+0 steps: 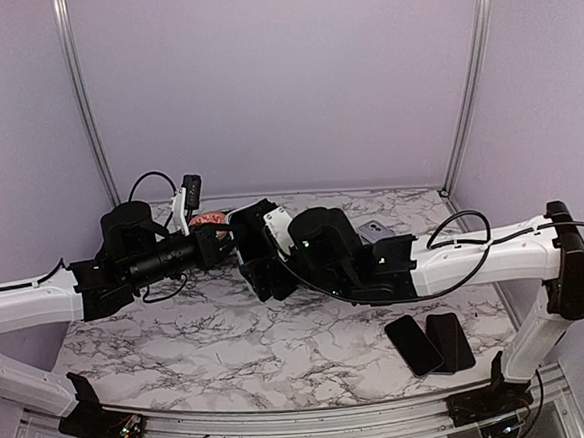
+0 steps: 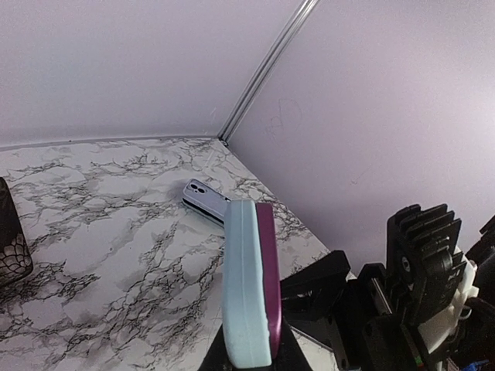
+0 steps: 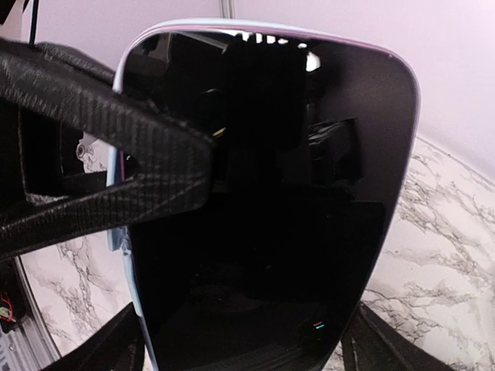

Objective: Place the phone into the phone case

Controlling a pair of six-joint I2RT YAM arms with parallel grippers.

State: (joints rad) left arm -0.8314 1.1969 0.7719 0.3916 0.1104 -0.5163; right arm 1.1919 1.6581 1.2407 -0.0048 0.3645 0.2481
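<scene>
My left gripper (image 2: 251, 359), bottom centre, is clamped on the light-blue case (image 2: 241, 286) with the phone (image 2: 268, 270) seated; my right gripper (image 1: 246, 244) stands spread wide, fingers (image 3: 108, 154) alongside.

We see a white table (image 1: 231, 344) with grey marble veins. Pale lilac walls (image 1: 282, 79) close it at the back and at both sides. Two thin metal posts stand at the back corners, one at the left (image 1: 83, 103) and one at the right (image 1: 471, 76). A metal rail (image 1: 286, 420) runs along the near edge.

Near the front right corner, two dark flat slabs (image 1: 413, 344) (image 1: 449, 340) lie just beside each other. A small lilac slab (image 1: 376, 231) lies flat near the back right corner. In the left wrist view a dark patterned object (image 2: 11, 243) shows at the picture's left edge; we cannot tell what it is.
</scene>
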